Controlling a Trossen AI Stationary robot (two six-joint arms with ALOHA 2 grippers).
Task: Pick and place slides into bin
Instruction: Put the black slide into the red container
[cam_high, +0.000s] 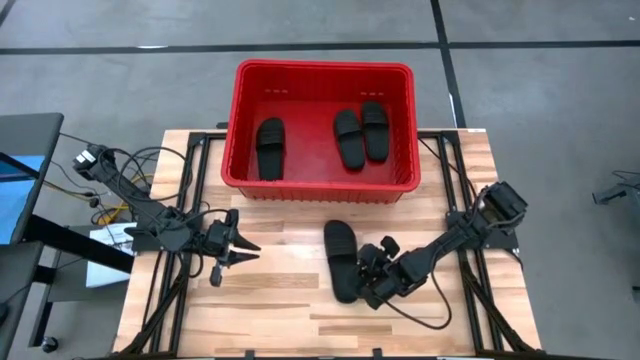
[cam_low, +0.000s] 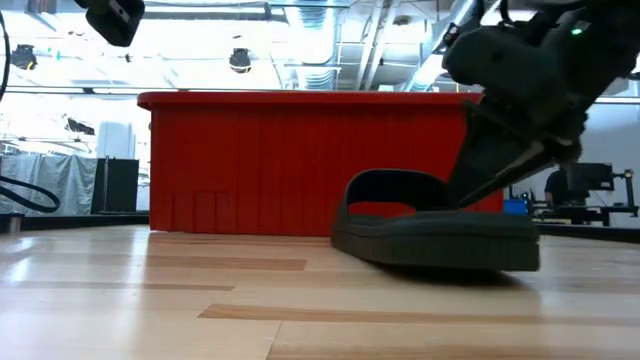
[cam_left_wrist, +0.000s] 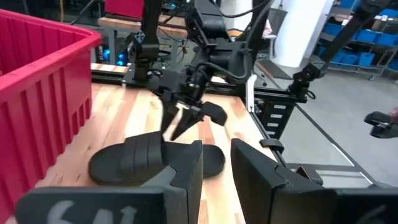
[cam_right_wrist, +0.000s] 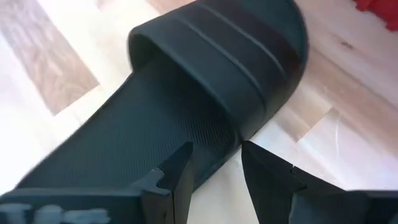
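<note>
One black slide (cam_high: 340, 258) lies sole-down on the wooden table in front of the red bin (cam_high: 325, 66), its strap toward the bin. It also shows in the low view (cam_low: 430, 235) and the left wrist view (cam_left_wrist: 143, 162). Three more slides lie inside the bin (cam_high: 270, 147) (cam_high: 348, 139) (cam_high: 374, 130). My right gripper (cam_high: 368, 275) is open at the slide's right edge, slanting down. One finger (cam_right_wrist: 177, 177) stands over the footbed behind the strap, and the other finger (cam_right_wrist: 267, 177) stands outside the sole's edge (cam_right_wrist: 217, 158). My left gripper (cam_high: 245, 250) is open and empty at the table's left. My right gripper stands astride the right side edge of the slide's sole (cam_right_wrist: 217, 158), about mid-length, coming slanting down from the table's right. I cannot tell whether either finger touches the slide. The slide lies on the table.
The bin stands at the table's far edge, its near wall (cam_low: 300, 160) close behind the slide. Bare wood lies between the two grippers and toward the near edge. Cables and the dark frame rails run along both table sides.
</note>
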